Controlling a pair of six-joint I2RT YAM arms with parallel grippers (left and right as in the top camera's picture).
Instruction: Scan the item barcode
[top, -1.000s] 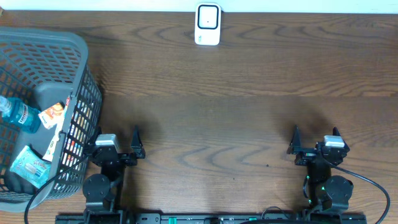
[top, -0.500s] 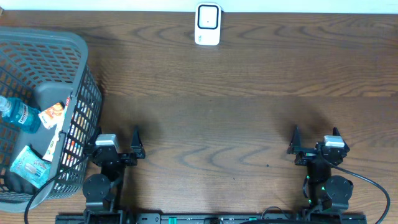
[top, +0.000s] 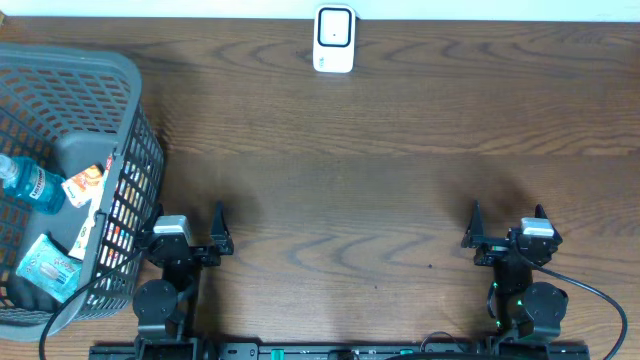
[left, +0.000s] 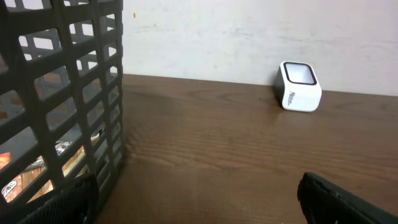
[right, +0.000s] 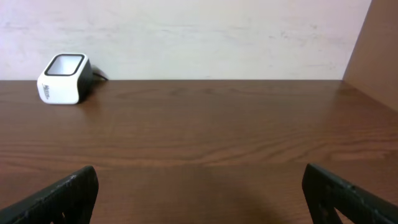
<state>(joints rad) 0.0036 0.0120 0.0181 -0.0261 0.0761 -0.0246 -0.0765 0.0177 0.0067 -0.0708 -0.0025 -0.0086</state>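
Gaping wide, left tool (top: 187, 216); right tool (top: 508, 216) likewise (both facing the scanner (top: 334, 38)).

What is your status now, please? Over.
Left hand open, empty, beside basket; right hand open, empty. In basket: bottle, packets, none picked; scanner at far side. Basket wall between left hand and items.

one scanner (top: 334, 38), one basket (top: 135, 185), one bottle (top: 28, 183).

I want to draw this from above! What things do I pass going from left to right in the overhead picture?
grey basket → left fingers → white scanner → right fingers
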